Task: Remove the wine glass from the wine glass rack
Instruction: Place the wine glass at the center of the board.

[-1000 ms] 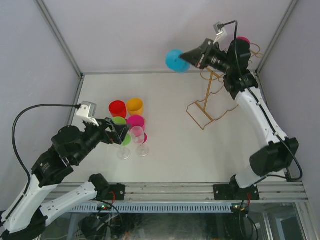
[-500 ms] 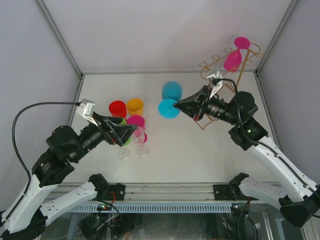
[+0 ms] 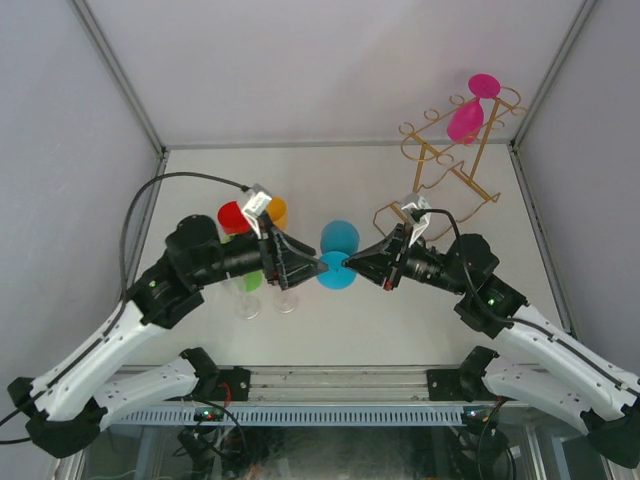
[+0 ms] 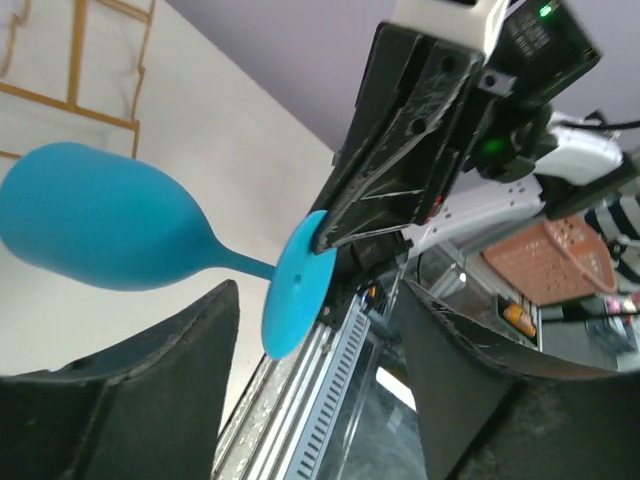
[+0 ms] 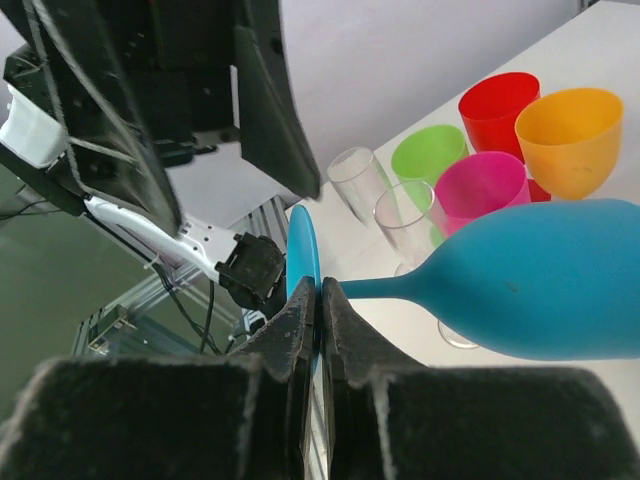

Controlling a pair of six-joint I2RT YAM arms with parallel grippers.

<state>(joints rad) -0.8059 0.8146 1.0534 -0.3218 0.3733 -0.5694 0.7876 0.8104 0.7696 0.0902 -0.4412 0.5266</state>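
Note:
A blue wine glass (image 3: pixel 338 242) hangs above the middle of the table, lying roughly sideways. My right gripper (image 3: pixel 350 263) is shut on its round foot (image 5: pixel 303 262); the bowl (image 5: pixel 545 290) sticks out past the fingers. My left gripper (image 3: pixel 318 266) is open, tip to tip with the right one. In the left wrist view the blue foot (image 4: pixel 298 285) sits between and just beyond my open left fingers (image 4: pixel 150 385). The gold wire wine glass rack (image 3: pixel 450 170) stands at the back right with a pink glass (image 3: pixel 466 118) hanging on it.
A cluster of glasses stands on the table left of centre: red (image 3: pixel 233 215), orange (image 3: pixel 275 207), green (image 5: pixel 430 155), pink (image 5: pixel 480 190) and two clear ones (image 3: pixel 285 298). The left arm reaches over them. Cage posts and walls close the back and sides.
My right arm carried the blue glass from beside the rack down and left to mid-table. My left arm swung right from the glass cluster until its open jaws met the glass's foot.

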